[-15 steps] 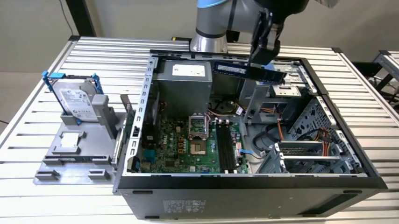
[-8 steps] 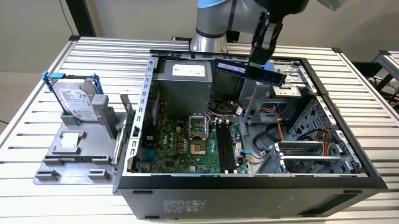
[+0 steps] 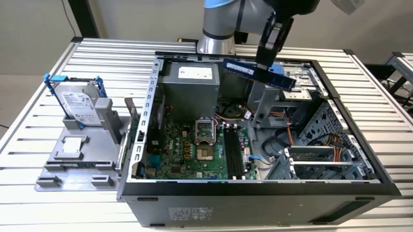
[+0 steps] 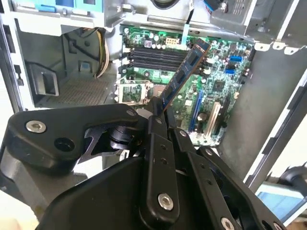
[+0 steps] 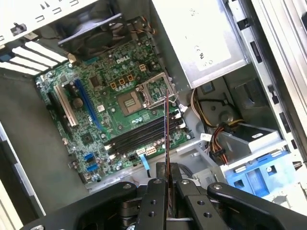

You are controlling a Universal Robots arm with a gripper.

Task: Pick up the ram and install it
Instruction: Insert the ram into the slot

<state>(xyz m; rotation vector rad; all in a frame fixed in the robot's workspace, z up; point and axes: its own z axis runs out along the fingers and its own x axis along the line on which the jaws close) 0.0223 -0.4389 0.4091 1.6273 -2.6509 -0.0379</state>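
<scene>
The ram [image 3: 258, 72] is a long dark blue-green stick held in the air above the open computer case [image 3: 258, 186], over its back half. My gripper [image 3: 264, 65] is shut on it near the middle of its length. In the second wrist view the ram [image 4: 184, 76] sticks out from the gripper [image 4: 158, 108] at a slant over the motherboard. The first wrist view has the ram [image 5: 166, 139] edge-on, rising from the gripper [image 5: 168, 179]. The long black memory slots [image 3: 233, 152] [image 4: 153, 57] [image 5: 141, 136] lie well below the stick.
The green motherboard [image 3: 187, 150] lies on the case floor, with the grey power supply [image 3: 190, 84] behind it and a metal drive cage [image 3: 322, 159] with cables at the exterior view's right. A silver hard drive [image 3: 81, 106] in a blue bracket stands on a grey holder at the left.
</scene>
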